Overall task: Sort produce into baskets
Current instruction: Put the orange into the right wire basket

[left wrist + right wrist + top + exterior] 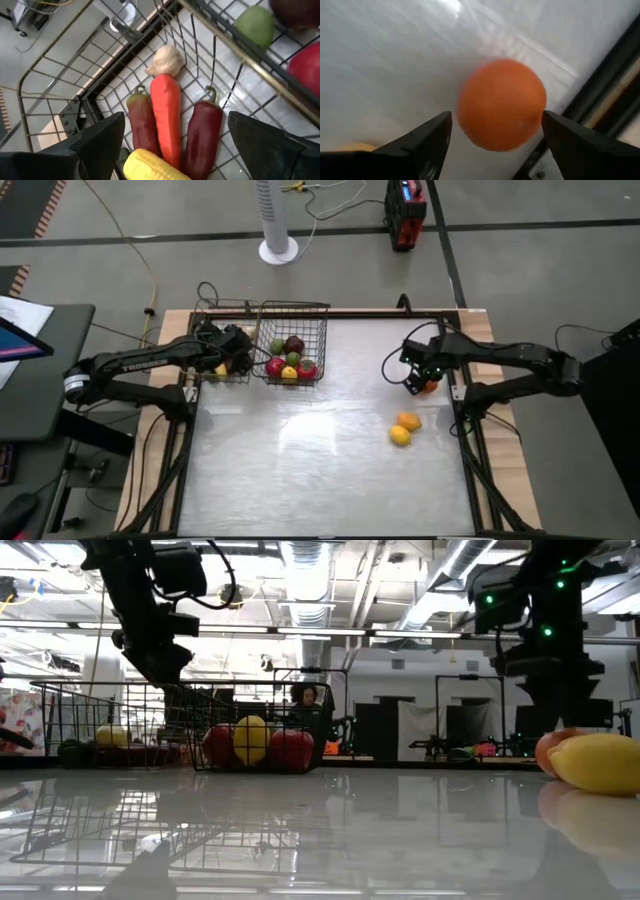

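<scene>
Right wrist view: the right pincer (492, 130) hangs with its jaws spread, released, on either side of an orange ball fruit (501, 104) that lies on the bench (300, 470) close to the dark frame rail (600, 95) at the right edge. The likely fault from here is a glancing closure: the fruit is round and smooth, so a jaw meeting it off-centre could roll it out of the gap and toward the rail, or the jaws could ride up over it and close on nothing. In the high view the same fruit (428, 386) peeks out beneath the right pincer (417, 380), and two more pieces, an orange one (408, 421) and a yellow one (400, 436), lie touching each other nearer on the bench, well apart from both baskets. The left pincer (172, 145) is also released, its jaws wide above the shallow basket (75, 65), where a carrot (166, 117), two dark red peppers (141, 122) and a corn cob (150, 165) lie side by side. A careless descent there could catch the wire wall. The deeper basket (293, 315) adjoins it on the right and holds red, green and yellow round fruit (290, 362). Between the right arm and the baskets the bench is bare, though the deeper basket's tall wall stands in the carry path.
</scene>
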